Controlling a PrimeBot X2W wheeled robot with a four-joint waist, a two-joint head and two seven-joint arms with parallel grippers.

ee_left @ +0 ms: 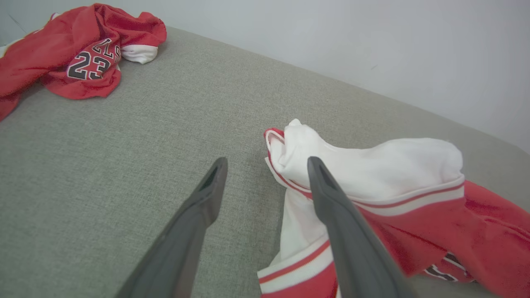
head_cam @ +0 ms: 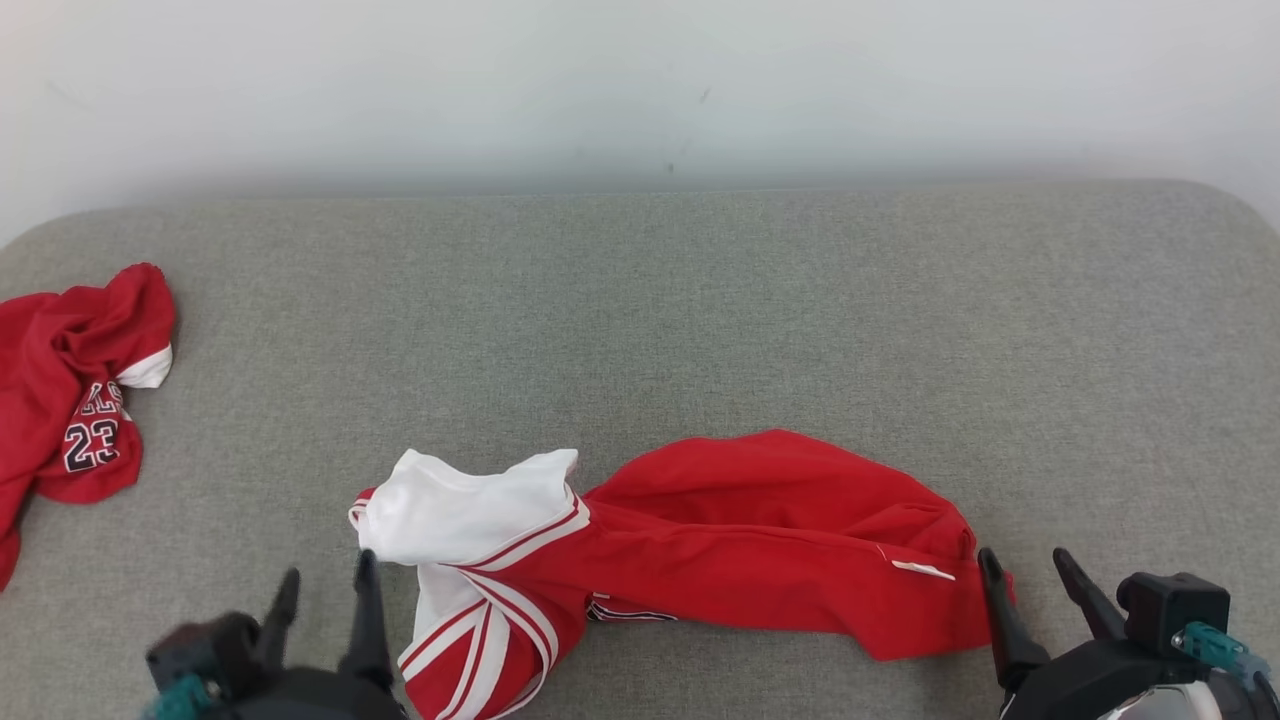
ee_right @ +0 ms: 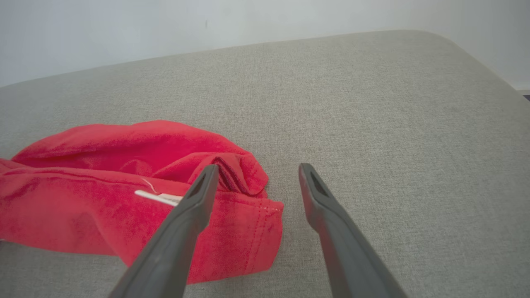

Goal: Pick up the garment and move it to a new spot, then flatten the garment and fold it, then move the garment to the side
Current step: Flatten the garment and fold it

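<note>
- Left gripper (head_cam: 328, 568) (ee_left: 268, 163): the two long dark fingers stand apart, with nothing clamped between them. The gap between the fingertips shows bare surface.
- Right gripper (head_cam: 1024, 558) (ee_right: 258, 167): the fingers stand apart and nothing is held.
- Crumpled red jersey garment with white sleeve and red-and-white striped trim (head_cam: 760, 540) (ee_left: 372, 174) (ee_right: 103, 194): it lies stretched out on the surface between the two grippers and is not gripped by either.
- White sleeve end of the garment: just beside the left gripper's inner finger, on the side facing the right gripper. In the left wrist view that finger overlaps the white cloth. Contact cannot be confirmed.
- Red hem end of the garment: just beside the right gripper's inner finger, on the side facing the left gripper. In the right wrist view that finger overlaps the red cloth, and the outer finger is over bare surface.
- Small white label (head_cam: 922, 570) (ee_right: 157, 198): on the red cloth, near the right gripper's inner fingertip.
- Second bunched red jersey with the number 23 and a white patch (head_cam: 70, 390) (ee_left: 83, 45): ahead of the left gripper and outward from it, well apart from the fingers and from the first garment.
- Grey woven fabric surface (head_cam: 700, 300) (ee_left: 103, 165) (ee_right: 372, 124): under both grippers and extending ahead of them to a plain white wall (head_cam: 640, 80).
</note>
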